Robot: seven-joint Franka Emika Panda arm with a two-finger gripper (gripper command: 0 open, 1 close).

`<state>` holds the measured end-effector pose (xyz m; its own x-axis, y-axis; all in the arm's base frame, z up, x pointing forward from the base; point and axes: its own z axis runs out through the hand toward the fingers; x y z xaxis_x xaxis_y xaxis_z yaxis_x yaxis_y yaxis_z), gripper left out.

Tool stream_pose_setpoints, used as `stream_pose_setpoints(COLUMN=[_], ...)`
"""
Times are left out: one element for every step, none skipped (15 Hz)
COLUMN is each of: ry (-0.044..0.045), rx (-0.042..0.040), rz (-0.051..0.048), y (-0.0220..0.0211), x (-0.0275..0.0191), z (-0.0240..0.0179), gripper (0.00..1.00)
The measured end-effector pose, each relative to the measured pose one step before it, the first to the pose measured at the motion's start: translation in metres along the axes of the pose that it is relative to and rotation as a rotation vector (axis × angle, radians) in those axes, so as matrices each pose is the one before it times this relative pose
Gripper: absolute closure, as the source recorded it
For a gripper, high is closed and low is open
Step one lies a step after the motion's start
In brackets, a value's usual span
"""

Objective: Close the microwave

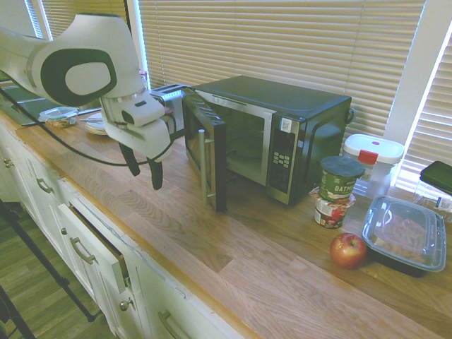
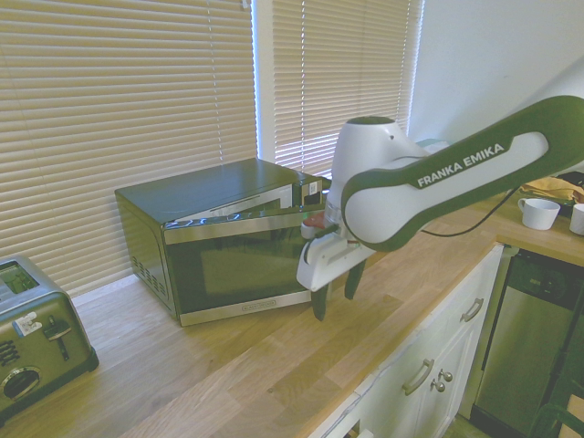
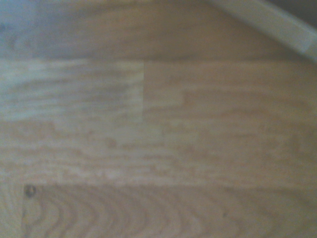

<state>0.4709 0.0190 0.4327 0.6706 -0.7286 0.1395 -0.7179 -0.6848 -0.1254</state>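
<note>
Standing here beside the wooden table, I see the microwave sitting toward the back of it, in front of the window blinds, with its door swung wide out toward the table's front edge; the cavity lies open to view and the vertical silver handle faces outward; so nothing of the closing is done yet, as far as I can judge. The gripper hangs above the bare wood just beside the outer face of the door, near it but not touching in either outside view; its two dark fingers point down and stand apart with nothing between them. From the other side the gripper shows in front of the door's glass, a little above the tabletop, again with a visible gap between the fingers. The wrist view gives only blurred wood grain, so it adds nothing about contact.

What is left, to my eye, is the whole push: the arm needs to meet the door's outer face and sweep it round until it seats against the button panel; the approach looks nearly finished, the contact not yet made. A toaster stands behind the arm; an apple, some stacked cups and a lidded container sit well apart on the far side of the microwave, clear of the door's swing.
</note>
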Motion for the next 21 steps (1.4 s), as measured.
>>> stream_pose_setpoints(ry=[0.007, -0.00078, -0.00003, 0.00029, 0.00026, 0.0023, 0.00615, 0.00808, 0.0119, 0.01297, 0.01162, 0.01347, 0.01143, 0.00729, 0.00281, 0.00281, 0.00271, 0.00248, 0.00474, 0.00747, 0.00733], rx=[0.00621, -0.00069, 0.00178, 0.00251, 0.00181, 0.00019, -0.00023, 0.00358, 0.00662, 0.00939, 0.01115, 0.01172, 0.0092, 0.00642, 0.00178, 0.00153, 0.00172, 0.0005, 0.00076, 0.00381, 0.0041], rz=[0.00385, 0.00505, 0.00131, 0.00003, -0.00037, 0.00048, 0.00306, 0.00572, 0.00799, 0.01015, 0.01069, 0.01166, 0.00925, 0.00857, 0.00856, 0.00664, 0.00628, 0.00637, 0.00737, 0.00639, 0.00431], y=[-0.00796, -0.00685, -0.00627, -0.00573, -0.00582, -0.00532, -0.00504, -0.00528, -0.00421, -0.0041, -0.00358, -0.0042, -0.00447, -0.00471, -0.00534, -0.00628, -0.00707, -0.00628, -0.00516, -0.00475, -0.00406], x=[0.00724, 0.00616, 0.00543, 0.00507, 0.00545, 0.00583, 0.00642, 0.00747, 0.00769, 0.00881, 0.00944, 0.00957, 0.00944, 0.00883, 0.0093, 0.01021, 0.01043, 0.00989, 0.01013, 0.0094, 0.00706], z=[-0.00482, -0.0023, -0.00075, 0.00011, 0.00109, 0.00169, 0.00097, 0.00122, -0.00028, -0.00179, -0.00366, -0.0054, -0.00347, -0.00064, 0.00259, 0.00368, 0.00449, 0.00534, 0.00485, 0.00371, 0.0023], gripper=[0.0, 0.0, 0.0, 0.0, 0.0, 0.0, 0.0, 0.0, 0.0, 0.0, 0.0, 0.0, 0.0, 0.0, 0.0, 0.0, 0.0, 0.0, 0.0, 0.0, 0.0])
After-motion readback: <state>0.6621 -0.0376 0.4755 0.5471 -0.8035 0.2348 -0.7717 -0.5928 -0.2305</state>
